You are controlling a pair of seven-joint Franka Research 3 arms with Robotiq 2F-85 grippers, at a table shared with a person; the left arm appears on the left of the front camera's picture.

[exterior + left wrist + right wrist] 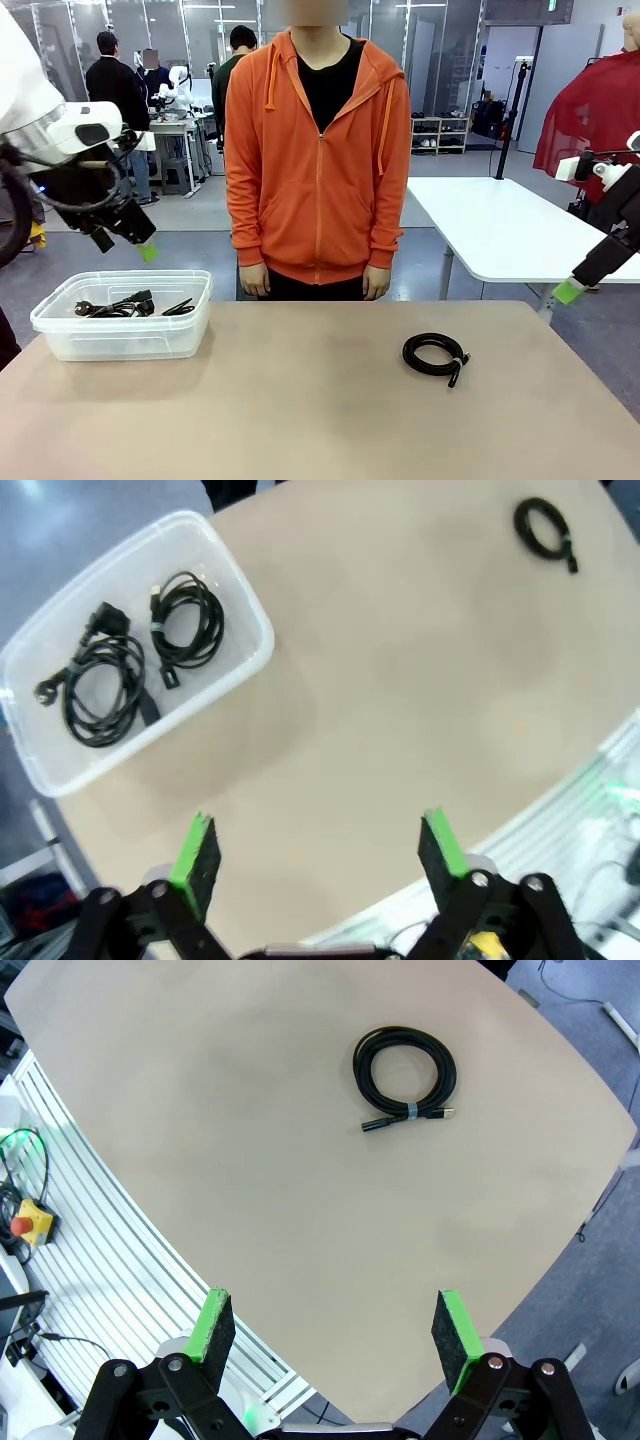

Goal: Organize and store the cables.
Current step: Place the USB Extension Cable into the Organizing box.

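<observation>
One coiled black cable (434, 355) lies on the tan table right of centre, also seen as a coiled cable (404, 1078) and far off as a small coil (545, 532). Two more coiled cables (125, 660) rest inside a clear plastic bin (60, 335) at the table's left. My left gripper (140, 245) hangs above the bin, and in its own view the left gripper (320, 855) is open with nothing between the pads. My right gripper (570, 291) hovers off the table's right edge; the right gripper (335, 1335) is open and holds nothing.
A person in an orange hoodie (318, 150) stands at the far edge, hands down at the sides. A white table (510, 230) stands behind on the right. A yellow box with a red button (28, 1223) sits beside the table's near edge.
</observation>
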